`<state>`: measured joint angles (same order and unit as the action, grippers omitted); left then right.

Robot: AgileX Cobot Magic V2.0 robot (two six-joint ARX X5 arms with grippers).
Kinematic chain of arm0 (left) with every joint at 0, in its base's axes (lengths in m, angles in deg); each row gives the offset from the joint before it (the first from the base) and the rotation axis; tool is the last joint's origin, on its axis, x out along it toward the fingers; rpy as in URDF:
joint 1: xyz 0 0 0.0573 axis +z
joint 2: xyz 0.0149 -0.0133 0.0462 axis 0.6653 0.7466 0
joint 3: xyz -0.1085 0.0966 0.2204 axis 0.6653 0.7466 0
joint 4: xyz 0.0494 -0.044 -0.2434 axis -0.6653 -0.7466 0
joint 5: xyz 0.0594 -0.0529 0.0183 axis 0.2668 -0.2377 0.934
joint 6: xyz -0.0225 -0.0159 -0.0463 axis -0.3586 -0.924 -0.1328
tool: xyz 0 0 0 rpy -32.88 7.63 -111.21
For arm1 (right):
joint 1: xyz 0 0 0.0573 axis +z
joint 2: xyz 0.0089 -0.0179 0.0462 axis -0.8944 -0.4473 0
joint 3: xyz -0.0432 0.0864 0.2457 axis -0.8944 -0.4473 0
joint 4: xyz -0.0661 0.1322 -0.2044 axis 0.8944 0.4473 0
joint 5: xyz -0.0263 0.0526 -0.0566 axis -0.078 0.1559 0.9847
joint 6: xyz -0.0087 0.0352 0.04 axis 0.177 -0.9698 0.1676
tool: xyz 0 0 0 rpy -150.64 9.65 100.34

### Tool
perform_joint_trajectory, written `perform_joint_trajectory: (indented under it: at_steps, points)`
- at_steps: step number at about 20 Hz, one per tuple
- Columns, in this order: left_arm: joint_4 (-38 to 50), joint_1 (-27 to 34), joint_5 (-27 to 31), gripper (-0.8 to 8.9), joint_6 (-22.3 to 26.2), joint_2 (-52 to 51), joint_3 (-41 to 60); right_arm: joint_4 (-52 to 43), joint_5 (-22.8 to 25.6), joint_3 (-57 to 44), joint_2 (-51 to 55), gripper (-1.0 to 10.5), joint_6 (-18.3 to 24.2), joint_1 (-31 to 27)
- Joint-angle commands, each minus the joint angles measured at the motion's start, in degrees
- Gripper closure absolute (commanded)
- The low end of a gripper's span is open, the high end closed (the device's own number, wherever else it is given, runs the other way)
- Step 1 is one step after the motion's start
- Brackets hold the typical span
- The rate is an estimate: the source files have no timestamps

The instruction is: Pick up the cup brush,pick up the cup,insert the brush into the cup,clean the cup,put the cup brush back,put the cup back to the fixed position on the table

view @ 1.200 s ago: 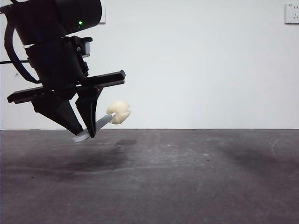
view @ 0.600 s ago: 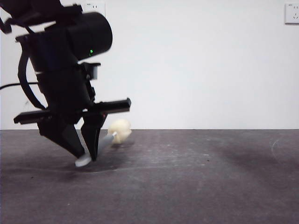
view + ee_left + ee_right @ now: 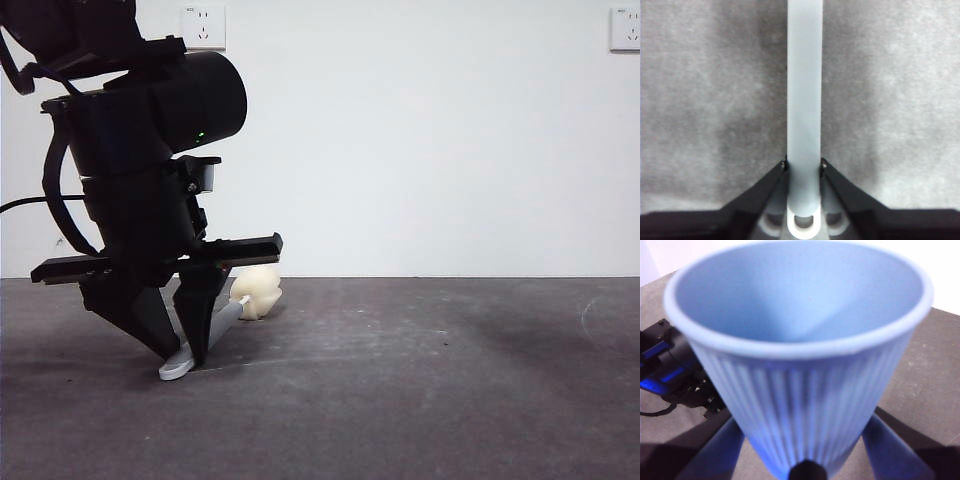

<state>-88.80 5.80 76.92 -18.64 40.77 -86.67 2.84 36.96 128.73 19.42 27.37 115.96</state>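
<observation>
At the left of the front view, my left gripper (image 3: 185,345) is low over the table (image 3: 420,380) and shut on the cup brush (image 3: 225,320). The brush's looped handle end (image 3: 175,368) touches the table, and its cream sponge head (image 3: 256,290) lies on the surface behind. The left wrist view shows the grey handle (image 3: 804,100) clamped between the jaws. My right gripper (image 3: 805,455) is shut on the light blue ribbed cup (image 3: 805,390), which fills the right wrist view with its mouth open to the camera. Neither the cup nor the right arm appears in the front view.
A white wall stands behind the table, with one socket (image 3: 203,27) at the top left and another (image 3: 625,28) at the top right. In the right wrist view, dark equipment with blue lights (image 3: 665,375) and a cable lie beyond the cup.
My left gripper has come down with the brush. The brush hung tilted above the table before; now its handle end and sponge head rest on the surface.
</observation>
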Motion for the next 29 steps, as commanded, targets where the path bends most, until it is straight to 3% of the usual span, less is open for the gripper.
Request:
perform_joint_trajectory:
  at_steps: [1,9,11,17,22,27,29]
  points:
    - [0.1,-0.1,-1.8,3.98,0.7,0.6,0.3,-0.5,-0.1,0.0,0.1,9.6,-0.8,0.0]
    - [-0.9,0.0,-3.0,3.99,6.2,-3.5,0.3,-4.4,-4.0,-0.2,-1.1,9.6,-0.7,0.0]
    - [-1.2,0.0,-3.0,3.99,10.0,-8.2,0.3,-7.9,-4.1,-1.1,-3.1,9.6,0.2,-0.4]
    - [-5.7,0.0,-2.8,4.00,14.6,-30.2,0.3,-27.9,-4.5,-10.8,-9.9,9.6,4.5,-3.7]
    - [-12.2,0.0,-2.8,4.00,15.7,-46.4,0.3,-45.5,-4.4,-21.6,-17.3,9.6,4.2,-8.1]
    - [-19.2,0.0,-2.9,4.00,15.6,-55.1,0.3,-57.6,-4.7,-25.7,-27.8,9.6,4.7,-12.3]
    - [-21.2,0.0,-2.9,4.00,15.6,-56.7,0.3,-63.0,-7.7,-25.7,-32.9,9.6,4.3,-13.9]
